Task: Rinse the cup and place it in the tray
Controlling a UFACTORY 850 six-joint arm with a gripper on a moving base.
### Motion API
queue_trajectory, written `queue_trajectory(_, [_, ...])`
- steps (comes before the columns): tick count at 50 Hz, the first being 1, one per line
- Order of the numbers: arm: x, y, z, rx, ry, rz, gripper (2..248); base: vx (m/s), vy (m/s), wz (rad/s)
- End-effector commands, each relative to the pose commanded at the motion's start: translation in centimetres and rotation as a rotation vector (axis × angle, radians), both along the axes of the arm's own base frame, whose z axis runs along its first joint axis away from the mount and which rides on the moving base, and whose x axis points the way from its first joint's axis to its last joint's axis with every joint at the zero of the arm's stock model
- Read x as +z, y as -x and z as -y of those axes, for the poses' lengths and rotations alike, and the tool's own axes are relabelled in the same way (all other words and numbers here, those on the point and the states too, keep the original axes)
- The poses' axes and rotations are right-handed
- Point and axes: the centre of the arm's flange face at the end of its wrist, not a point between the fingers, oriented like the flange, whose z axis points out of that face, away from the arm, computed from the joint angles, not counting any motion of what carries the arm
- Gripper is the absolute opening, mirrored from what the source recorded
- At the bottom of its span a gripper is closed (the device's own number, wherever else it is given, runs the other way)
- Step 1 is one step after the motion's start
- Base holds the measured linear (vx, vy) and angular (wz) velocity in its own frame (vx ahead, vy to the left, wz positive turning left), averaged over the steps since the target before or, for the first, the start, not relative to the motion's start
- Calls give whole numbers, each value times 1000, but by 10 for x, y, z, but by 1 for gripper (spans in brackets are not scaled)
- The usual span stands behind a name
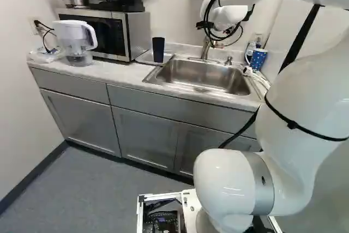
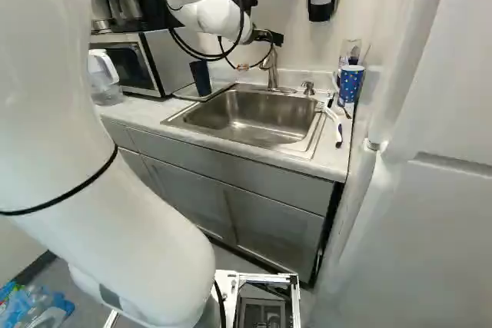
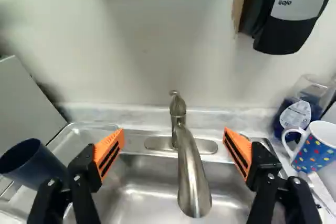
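Note:
In the right base view my gripper (image 2: pixel 275 38) hangs over the back of the sink, near the faucet (image 2: pixel 270 67). In the wrist view the gripper (image 3: pixel 173 145) is open wide, its orange pads apart and nothing held; the faucet shows between and beyond them. A dark navy cup (image 1: pixel 158 49) stands on the tray (image 1: pixel 145 57) between microwave and sink. The wrist view has this cup (image 3: pixel 29 163) beside one finger, partly covering the tray (image 3: pixel 79 136). The metal sink (image 1: pixel 199 75) lies below the gripper.
Right of the sink stand a dotted blue mug (image 2: pixel 350 84) and a bottle, with a white-handled brush (image 2: pixel 334 119) on the counter. A soap dispenser (image 3: pixel 296 9) hangs on the wall. The microwave (image 1: pixel 109 32) and a water pitcher (image 1: pixel 76 42) stand left of the tray.

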Motion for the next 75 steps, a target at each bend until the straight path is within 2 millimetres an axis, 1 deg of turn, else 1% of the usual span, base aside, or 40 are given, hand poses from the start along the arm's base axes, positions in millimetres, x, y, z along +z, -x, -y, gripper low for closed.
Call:
queue_trajectory(5, [-4, 9, 1, 6, -3, -49, 247, 0, 0, 0])
queue_trajectory(31, [-25, 20, -4, 63, -18, -323, 247, 0, 0, 0])
queue_trajectory(61, [-45, 40, -10, 100, -71, -633, 247, 0, 0, 0])
queue_trajectory(75, [-44, 39, -9, 99, -69, -616, 247, 0, 0, 0])
